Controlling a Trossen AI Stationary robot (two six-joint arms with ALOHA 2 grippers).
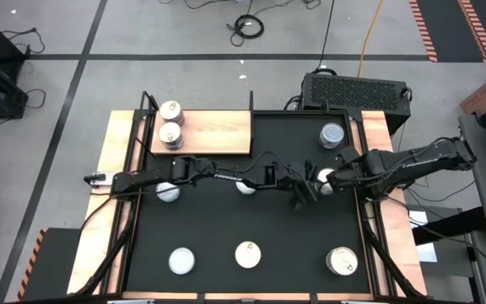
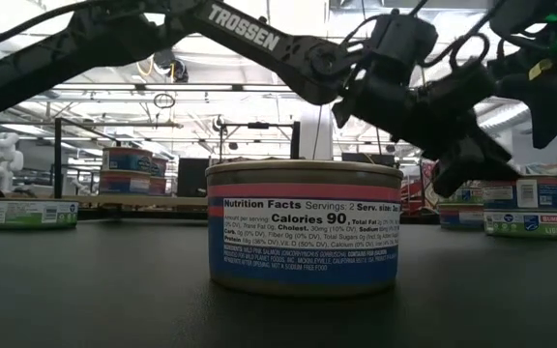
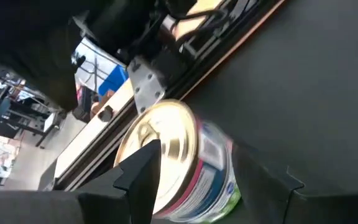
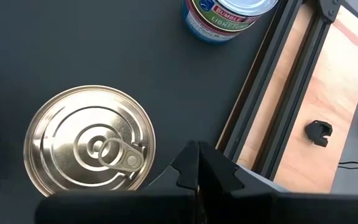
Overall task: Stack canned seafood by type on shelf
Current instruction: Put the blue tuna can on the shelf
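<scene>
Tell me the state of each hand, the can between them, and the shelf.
Left hand: open, straddling the can.
Right hand: shut, empty, beside the can.
Can: upright on the mat, sealed, pull-tab flat.
Shelf: cans at one end, rest bare.

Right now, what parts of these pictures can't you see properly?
- High view: the can between the two arms is mostly covered by the left pincer and right pincer.
- High view: labels on the shelf cans are too small to read.
- Low view: the near can blocks the mat behind it.
- Left wrist view: the can's label is blurred.
</scene>
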